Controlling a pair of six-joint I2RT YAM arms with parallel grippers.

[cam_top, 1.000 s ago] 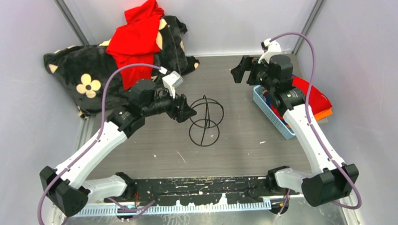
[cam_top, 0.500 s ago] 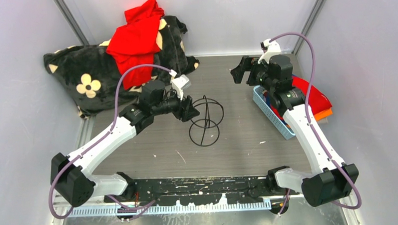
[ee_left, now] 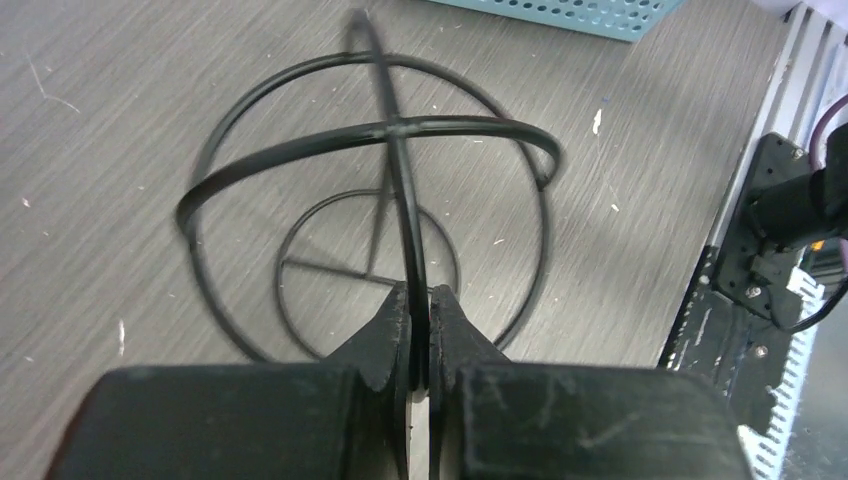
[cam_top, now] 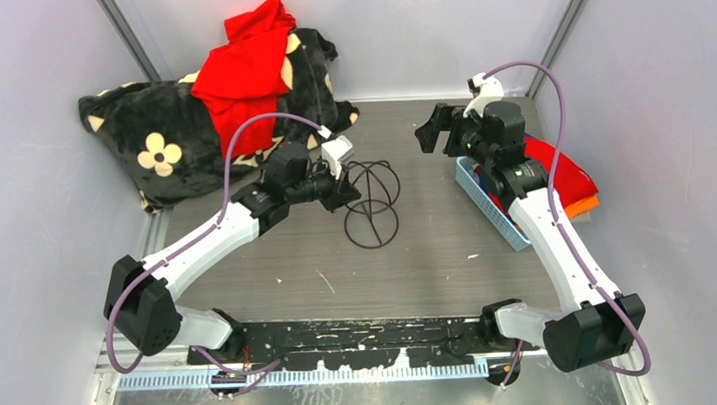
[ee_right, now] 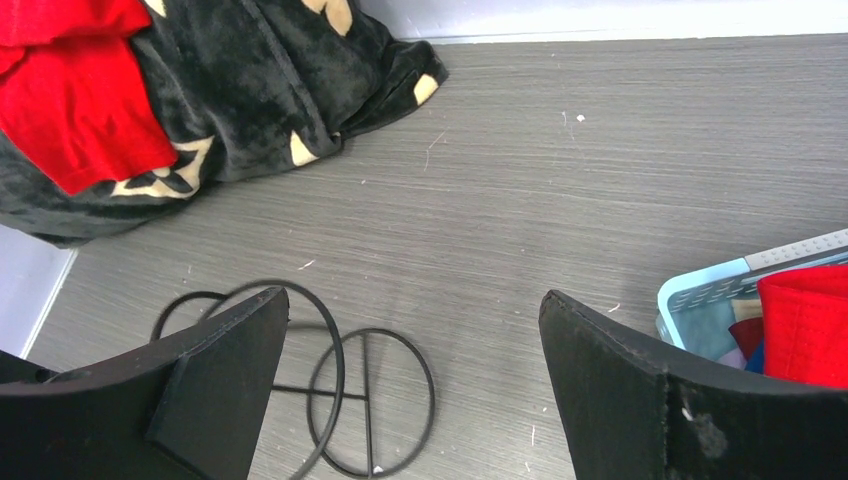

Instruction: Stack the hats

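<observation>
The hats lie piled in a light blue basket (cam_top: 484,201) at the right; a red hat (cam_top: 561,173) sits on top with an orange one (cam_top: 585,204) under it. In the right wrist view the red hat (ee_right: 810,320) fills the basket (ee_right: 715,290) corner. A black wire stand (cam_top: 371,206) stands mid-table. My left gripper (cam_top: 349,199) is shut on one upright wire of the stand (ee_left: 400,130), which runs between the closed left gripper (ee_left: 420,300) tips. My right gripper (cam_top: 431,128) hovers open left of the basket, with nothing inside the right gripper (ee_right: 415,300).
A black blanket with cream flowers (cam_top: 154,129) is heaped at the back left, a bright red garment (cam_top: 242,71) draped on it. Grey walls enclose the table. The black base rail (cam_top: 360,337) runs along the near edge.
My left arm reached right to the wire stand and its jaws closed on a wire; the stand shifted slightly. The right arm stayed in place, open.
</observation>
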